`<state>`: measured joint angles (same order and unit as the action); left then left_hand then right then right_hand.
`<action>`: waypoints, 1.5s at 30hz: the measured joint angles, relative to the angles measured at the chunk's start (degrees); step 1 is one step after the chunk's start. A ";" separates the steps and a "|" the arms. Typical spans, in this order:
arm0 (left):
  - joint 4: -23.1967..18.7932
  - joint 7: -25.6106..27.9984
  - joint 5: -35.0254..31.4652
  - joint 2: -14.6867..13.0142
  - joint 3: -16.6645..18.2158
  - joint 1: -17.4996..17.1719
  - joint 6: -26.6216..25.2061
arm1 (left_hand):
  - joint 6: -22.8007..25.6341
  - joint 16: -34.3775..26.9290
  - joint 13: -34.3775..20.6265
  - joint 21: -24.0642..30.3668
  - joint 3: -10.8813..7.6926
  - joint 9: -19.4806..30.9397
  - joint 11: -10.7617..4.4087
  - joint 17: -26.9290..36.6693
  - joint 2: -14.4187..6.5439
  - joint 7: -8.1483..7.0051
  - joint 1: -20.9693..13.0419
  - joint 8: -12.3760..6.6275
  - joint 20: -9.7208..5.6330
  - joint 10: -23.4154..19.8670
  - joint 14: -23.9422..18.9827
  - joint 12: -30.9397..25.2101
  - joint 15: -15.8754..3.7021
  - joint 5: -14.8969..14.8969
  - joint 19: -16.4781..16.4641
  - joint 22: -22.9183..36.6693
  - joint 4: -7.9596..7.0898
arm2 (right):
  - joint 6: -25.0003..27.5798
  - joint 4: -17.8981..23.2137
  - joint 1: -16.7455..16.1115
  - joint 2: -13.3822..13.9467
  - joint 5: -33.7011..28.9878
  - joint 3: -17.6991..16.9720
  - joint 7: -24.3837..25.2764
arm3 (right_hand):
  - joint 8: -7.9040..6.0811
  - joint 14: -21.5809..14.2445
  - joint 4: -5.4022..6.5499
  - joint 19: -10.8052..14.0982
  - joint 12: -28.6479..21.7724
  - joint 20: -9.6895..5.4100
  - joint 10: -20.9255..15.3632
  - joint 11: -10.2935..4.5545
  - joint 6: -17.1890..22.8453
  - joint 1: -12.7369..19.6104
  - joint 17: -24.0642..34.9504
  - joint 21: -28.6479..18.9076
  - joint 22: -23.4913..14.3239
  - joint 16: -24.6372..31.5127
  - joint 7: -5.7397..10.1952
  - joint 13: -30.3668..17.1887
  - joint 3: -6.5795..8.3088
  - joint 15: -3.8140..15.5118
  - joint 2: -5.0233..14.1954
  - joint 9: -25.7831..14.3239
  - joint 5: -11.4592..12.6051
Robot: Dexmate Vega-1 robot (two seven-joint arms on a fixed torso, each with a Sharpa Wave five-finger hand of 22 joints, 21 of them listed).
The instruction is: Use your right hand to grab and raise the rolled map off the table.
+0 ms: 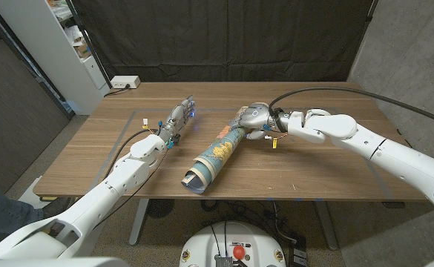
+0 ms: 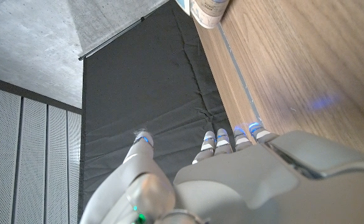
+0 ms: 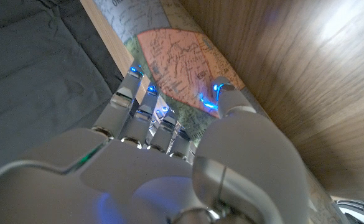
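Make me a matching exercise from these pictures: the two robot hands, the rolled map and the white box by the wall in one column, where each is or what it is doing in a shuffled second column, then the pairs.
Things:
1. left hand
2. right hand
3. rolled map printed in blue, orange and green
4. white plastic box with a cable

States:
A. lies slantwise across the middle of the wooden table
B. fingers wrapped over the map's far end
C. sits at the table's far left corner
D. holds nothing, fingers straight, left of the map

Pairs: 1-D, 2-B, 3-A, 4-C
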<state>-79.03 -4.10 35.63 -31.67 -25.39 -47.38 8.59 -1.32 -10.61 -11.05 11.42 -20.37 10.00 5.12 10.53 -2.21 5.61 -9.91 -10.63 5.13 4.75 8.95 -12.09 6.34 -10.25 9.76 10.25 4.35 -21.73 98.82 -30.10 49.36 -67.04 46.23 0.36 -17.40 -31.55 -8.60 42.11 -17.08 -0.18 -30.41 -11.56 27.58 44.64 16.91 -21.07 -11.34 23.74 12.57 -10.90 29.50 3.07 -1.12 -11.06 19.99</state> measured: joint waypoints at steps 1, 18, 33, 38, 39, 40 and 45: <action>0.00 -0.01 0.00 0.00 0.00 0.02 -0.02 | 0.00 0.00 0.00 0.00 0.00 0.00 0.00 0.00 0.00 0.00 0.00 0.00 0.00 0.00 0.00 0.00 0.00 0.00 0.00 0.00 0.00 | 0.07 0.00 -0.11 0.03 0.01 -0.12 0.32 | 0.00 -0.06 0.00 0.24 0.00 -0.24 -0.04 0.04 -0.01 0.00 0.00 0.00 -0.06 0.00 0.02 0.00 0.00 -0.06 0.00 0.00 -0.30; 0.21 -0.15 -0.23 0.32 -0.26 0.93 -0.19 | 0.00 0.00 0.00 0.00 0.00 0.00 0.00 0.00 0.00 0.00 0.00 0.00 0.20 0.00 0.00 0.00 0.00 0.00 0.20 0.00 0.00 | 1.27 0.40 -1.08 0.72 0.72 -1.72 5.38 | -0.84 -1.84 0.00 1.28 0.25 -1.28 -1.64 -0.01 2.04 1.28 0.79 -0.78 -0.37 0.66 0.23 0.00 0.00 0.01 1.13 -0.02 -1.23; -0.14 -0.08 -0.66 0.46 -0.76 1.25 -0.74 | 0.00 0.00 0.00 0.00 0.00 0.00 0.00 0.00 0.00 0.01 0.00 0.00 0.19 0.00 0.00 0.00 0.00 0.00 0.20 0.00 0.00 | 2.95 2.30 -2.95 2.24 1.35 -4.01 9.75 | -0.84 -3.26 -0.01 1.97 0.45 -1.56 -3.51 -0.23 4.59 1.57 1.06 -1.67 -0.34 1.10 0.11 0.00 0.00 0.01 1.42 -0.05 -1.78; -0.47 0.01 -0.75 0.36 -0.81 1.25 -0.99 | 0.00 0.00 0.00 0.00 0.00 0.00 0.00 0.00 0.00 0.00 0.00 0.00 0.19 0.00 0.00 0.00 0.00 0.00 0.20 0.00 -0.01 | 3.76 3.27 -3.84 2.81 1.48 -5.04 10.89 | -1.06 -3.90 -0.01 2.38 0.45 -1.97 -4.02 -0.30 5.50 1.57 1.14 -2.09 -0.33 1.10 0.21 0.00 -0.01 0.20 1.43 -0.05 -2.07; -0.51 0.01 -0.76 0.35 -0.82 1.25 -1.00 | 0.00 0.00 0.00 0.00 0.00 0.00 0.00 0.00 0.00 0.00 0.00 0.00 0.19 0.00 0.00 0.00 0.00 0.00 0.20 0.00 -0.01 | 3.94 3.52 -4.06 2.94 1.52 -5.28 11.14 | -1.06 -3.99 -0.01 2.38 0.45 -1.97 -4.11 -0.39 5.60 1.74 1.28 -2.11 -0.33 1.10 0.31 0.00 -0.01 0.11 1.59 -0.05 -2.07; -0.53 0.01 -0.77 0.35 -0.82 1.26 -1.01 | 0.00 0.00 0.00 0.00 0.00 0.00 0.00 0.00 0.00 0.00 0.00 0.00 0.19 0.00 0.00 0.00 0.00 0.00 0.20 0.00 -0.01 | 3.94 3.60 -4.12 2.97 1.52 -5.35 11.14 | -1.06 -3.99 -0.01 2.38 0.45 -1.97 -4.11 -0.40 5.82 1.81 1.32 -2.11 -0.35 1.10 0.11 0.00 -0.01 0.11 1.66 -0.05 -2.07; -0.74 0.04 -0.77 0.26 -0.84 1.20 -1.04 | 0.00 0.00 0.00 0.00 0.00 0.00 0.00 0.00 0.00 0.00 0.00 0.00 0.19 0.00 0.00 0.00 0.00 0.00 0.20 0.00 -0.01 | 4.90 4.77 -5.01 3.42 1.70 -6.35 12.20 | -1.06 -3.99 -0.01 2.38 0.45 -1.97 -4.11 -0.39 6.13 1.96 1.32 -2.11 -0.54 1.10 0.23 0.00 -0.01 0.11 1.81 -0.04 -2.41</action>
<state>-79.77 -4.06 34.86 -31.41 -26.24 -46.18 7.55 -1.32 -10.61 -11.06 11.42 -20.37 10.00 5.12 10.52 -2.21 5.61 -9.91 -10.63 5.32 4.75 8.95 -12.10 6.34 -10.25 9.96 10.25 4.34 -16.83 103.59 -35.11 52.78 -65.34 39.88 12.56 -18.46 -35.54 -8.61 44.48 -16.63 -2.16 -34.52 -11.95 33.71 46.59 18.23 -23.18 -11.88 24.84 12.80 -10.90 29.50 3.18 0.69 -11.10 17.57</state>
